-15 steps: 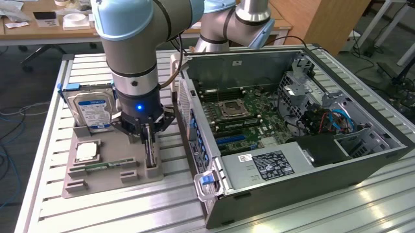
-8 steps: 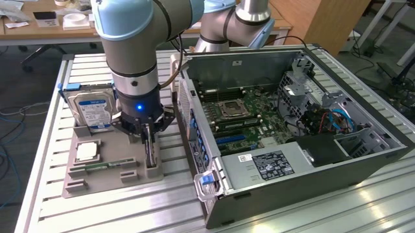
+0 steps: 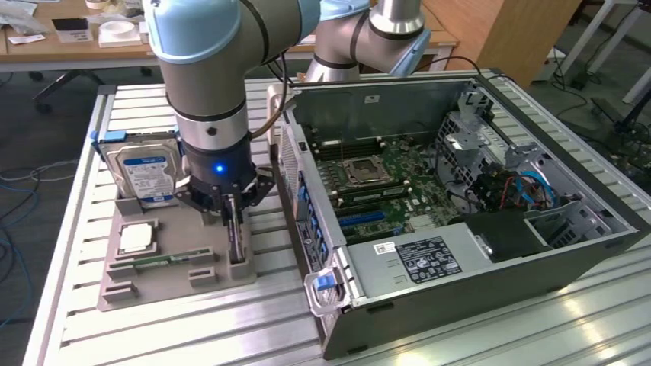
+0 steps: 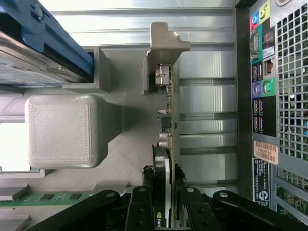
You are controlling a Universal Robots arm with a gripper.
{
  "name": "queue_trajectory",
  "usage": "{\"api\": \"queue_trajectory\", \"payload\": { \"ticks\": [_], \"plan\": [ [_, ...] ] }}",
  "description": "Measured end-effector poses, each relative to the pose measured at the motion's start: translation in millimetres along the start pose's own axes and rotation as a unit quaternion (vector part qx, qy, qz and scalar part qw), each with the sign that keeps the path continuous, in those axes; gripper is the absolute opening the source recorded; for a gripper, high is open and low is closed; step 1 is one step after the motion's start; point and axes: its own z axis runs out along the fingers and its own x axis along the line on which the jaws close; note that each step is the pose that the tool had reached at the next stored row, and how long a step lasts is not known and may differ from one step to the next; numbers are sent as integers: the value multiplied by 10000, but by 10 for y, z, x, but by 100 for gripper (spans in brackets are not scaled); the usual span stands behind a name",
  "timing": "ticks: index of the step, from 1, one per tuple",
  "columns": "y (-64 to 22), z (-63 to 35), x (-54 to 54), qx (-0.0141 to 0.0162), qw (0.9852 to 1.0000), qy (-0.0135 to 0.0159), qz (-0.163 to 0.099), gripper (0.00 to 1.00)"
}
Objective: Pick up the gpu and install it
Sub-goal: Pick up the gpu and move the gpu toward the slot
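The gpu (image 3: 237,242) stands on its edge in a slot of the grey holder tray (image 3: 168,293), at the tray's side nearest the computer case. My gripper (image 3: 232,212) has come straight down onto it. In the wrist view the gpu (image 4: 168,115) runs away from me as a thin green board with a metal bracket at its far end. My gripper (image 4: 162,174) is shut on the card's near end, one black finger (image 4: 147,179) pressed to each face. The card still sits in its slot.
The open computer case (image 3: 458,191) lies on the exterior view's right, its rear port panel (image 4: 264,96) close beside the card. The tray also holds a hard drive (image 3: 142,171), a processor (image 3: 137,238) and a memory stick (image 3: 163,261). The slatted metal table (image 3: 203,335) extends around them.
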Motion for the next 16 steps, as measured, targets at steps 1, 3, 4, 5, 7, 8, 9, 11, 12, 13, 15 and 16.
{"api": "queue_trajectory", "payload": {
  "ticks": [1, 3, 4, 5, 7, 8, 9, 11, 12, 13, 15, 16],
  "plan": [
    [0, 0, 0, 0, 10000, 1, -31, 27],
    [0, 0, 0, -1, 10000, 2, -39, 27],
    [0, 0, 0, -1, 10000, 2, -40, 27],
    [0, 0, 0, -1, 10000, 2, -40, 27],
    [0, 0, 0, -1, 10000, 2, -40, 27],
    [0, -1, 0, -1, 10000, 2, -40, 27],
    [1, -4, -1, -1, 10000, 2, -40, 27],
    [1, -21, 0, 0, 10000, 3, -40, 27],
    [1, -31, -1, -1, 10000, 2, -40, 27],
    [2, -44, -1, -1, 10000, 2, -40, 27],
    [3, -76, -2, -1, 10000, 2, -40, 27],
    [4, -94, -2, -1, 10000, 2, -40, 27]
  ]
}}
